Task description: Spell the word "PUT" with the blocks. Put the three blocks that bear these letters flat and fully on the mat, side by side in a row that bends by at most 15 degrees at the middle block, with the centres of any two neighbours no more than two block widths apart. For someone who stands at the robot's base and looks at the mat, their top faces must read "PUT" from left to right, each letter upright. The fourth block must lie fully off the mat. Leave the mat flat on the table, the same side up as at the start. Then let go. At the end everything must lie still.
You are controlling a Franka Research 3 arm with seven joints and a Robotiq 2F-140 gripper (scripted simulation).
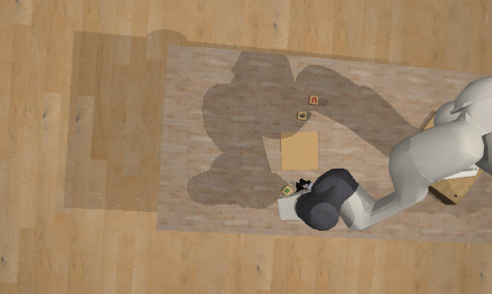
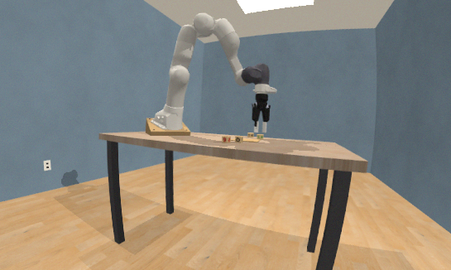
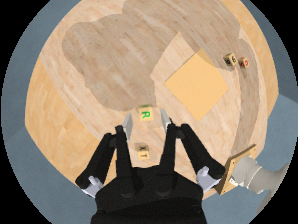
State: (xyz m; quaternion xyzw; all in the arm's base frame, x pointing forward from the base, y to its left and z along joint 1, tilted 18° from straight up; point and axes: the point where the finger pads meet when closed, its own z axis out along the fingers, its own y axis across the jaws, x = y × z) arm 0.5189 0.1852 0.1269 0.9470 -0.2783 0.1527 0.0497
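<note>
The tan square mat (image 1: 300,151) lies on the table with no block on it. A block with a red U (image 1: 313,100) and a block with a dark letter (image 1: 302,115) lie beyond the mat's far edge. A block with a green letter (image 1: 287,190) lies off the mat's near-left corner. My gripper (image 1: 302,184) hangs above the table right beside this green block, its fingers partly open with nothing between them. In the wrist view the green-letter block (image 3: 147,113) lies just past my fingertips. A fourth block (image 3: 141,149) lies on the table below, between my fingers. I cannot read its letter.
The robot base plate (image 2: 167,127) sits at one end of the table. From the side camera the blocks (image 2: 238,139) lie in a loose group near the mat, and my gripper (image 2: 260,129) hangs a little above them.
</note>
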